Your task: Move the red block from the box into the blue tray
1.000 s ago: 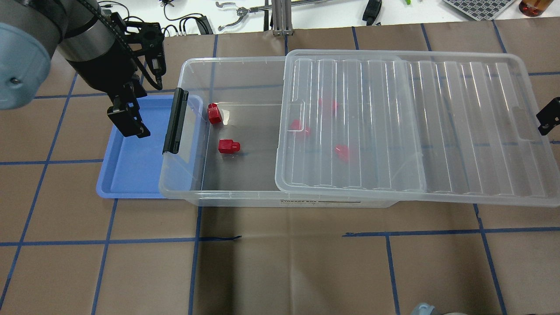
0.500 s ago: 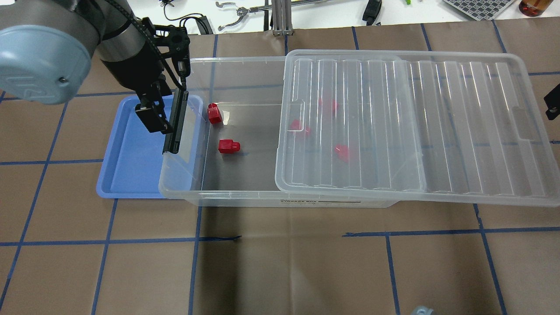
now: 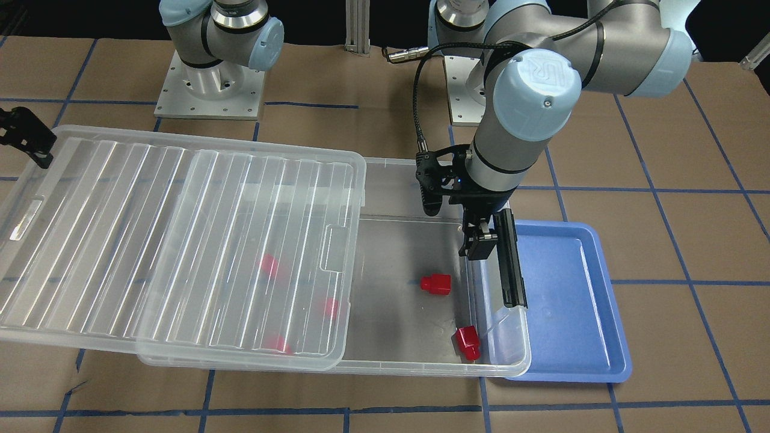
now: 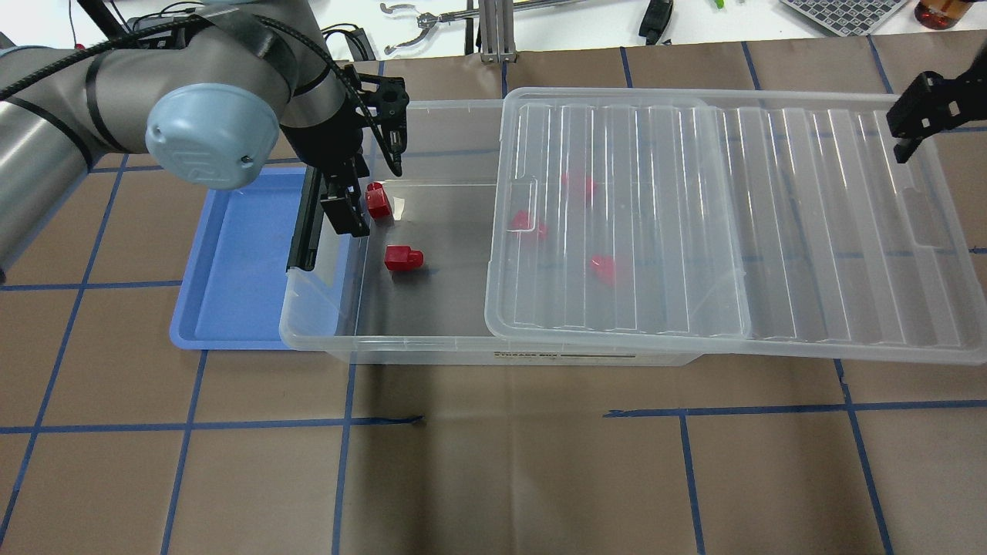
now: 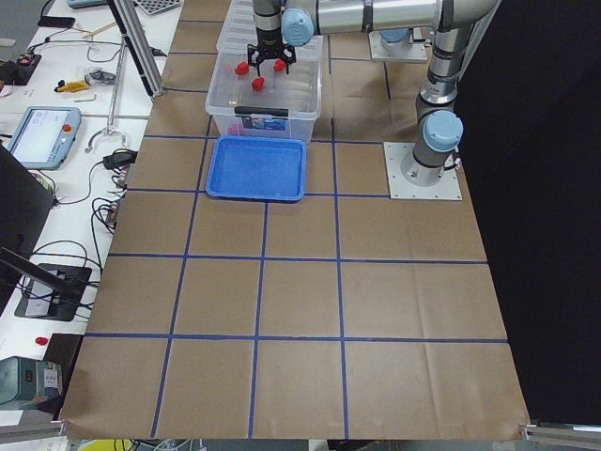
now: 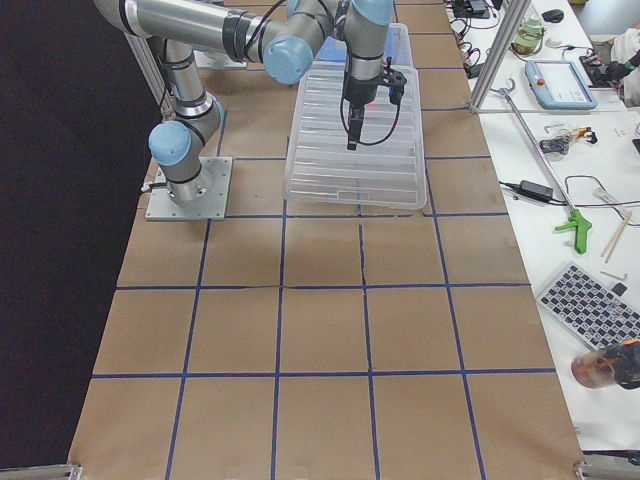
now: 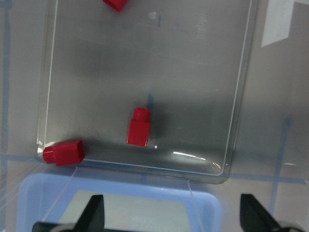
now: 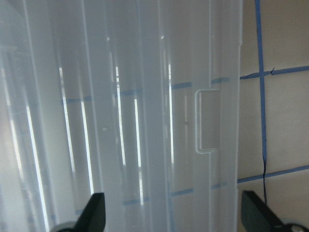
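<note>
Your left claw [image 4: 348, 220]: jaws wide, empty, hanging over box [image 4: 401, 339] open end beside latch [image 4: 307, 216]. Red block [image 4: 403, 257] on box floor below; second block [image 4: 377, 200] in corner. 3 more under lid [image 4: 771, 231]. Blue tray [image 4: 231, 262] just beside latch end. Right claw [image 4: 917, 116]: spread, over lid.

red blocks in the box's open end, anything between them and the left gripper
Nothing visible: the lid covers only the other blocks; the two red blocks lie bare near the open left gripper.
</note>
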You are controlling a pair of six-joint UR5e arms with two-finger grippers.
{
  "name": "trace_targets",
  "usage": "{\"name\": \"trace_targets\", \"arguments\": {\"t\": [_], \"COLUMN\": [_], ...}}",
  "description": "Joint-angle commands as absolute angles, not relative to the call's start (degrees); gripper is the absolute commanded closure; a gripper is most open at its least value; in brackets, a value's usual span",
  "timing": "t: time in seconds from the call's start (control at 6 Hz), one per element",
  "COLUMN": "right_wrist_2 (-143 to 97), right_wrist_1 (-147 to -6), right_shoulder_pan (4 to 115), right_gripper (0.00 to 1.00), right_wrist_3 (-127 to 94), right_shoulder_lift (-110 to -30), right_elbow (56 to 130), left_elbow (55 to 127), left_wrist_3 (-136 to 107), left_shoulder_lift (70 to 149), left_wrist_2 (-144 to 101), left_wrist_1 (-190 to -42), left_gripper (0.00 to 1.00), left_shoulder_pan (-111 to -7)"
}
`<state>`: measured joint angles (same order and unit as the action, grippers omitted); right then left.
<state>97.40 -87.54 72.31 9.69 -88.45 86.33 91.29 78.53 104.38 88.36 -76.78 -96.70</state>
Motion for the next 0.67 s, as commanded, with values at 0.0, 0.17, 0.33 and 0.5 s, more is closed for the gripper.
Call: {"name": "trace_targets", "arguments": {"t": [0.0,0.17,0.33,0.5], "right_wrist_2": [96.34,94.76,93.09,89.77], "right_wrist_1": [-82.63,-81.75,-81.65,-81.13], "right_shoulder_pan": [80.73,84.69,88.03,91.02], "right_gripper": [0.0,0.0,0.0,0.0], "right_wrist_3": [0.3,-6.26,-7.98,-13.74], "right_shoulder_lift": [-88.59,-88.51,-88.68,-88.68], "right_elbow": [82.45,81.4,81.04,80.86], "left_elbow": [94.46,96.74,98.77,100.62], "left_wrist_3": [78.58,78.84,78.84,79.01], "left_shoulder_lift": [108.62,110.63,112.57,114.07], "left_wrist_2": [88.33,88.42,88.68,88.86], "left_wrist_1": [-69.03,-66.04,-61.31,-57.0], "left_gripper": [0.02,0.03,0.02,0.03], "left_shoulder_pan": [-97.38,-97.38,-97.38,-97.38]}}
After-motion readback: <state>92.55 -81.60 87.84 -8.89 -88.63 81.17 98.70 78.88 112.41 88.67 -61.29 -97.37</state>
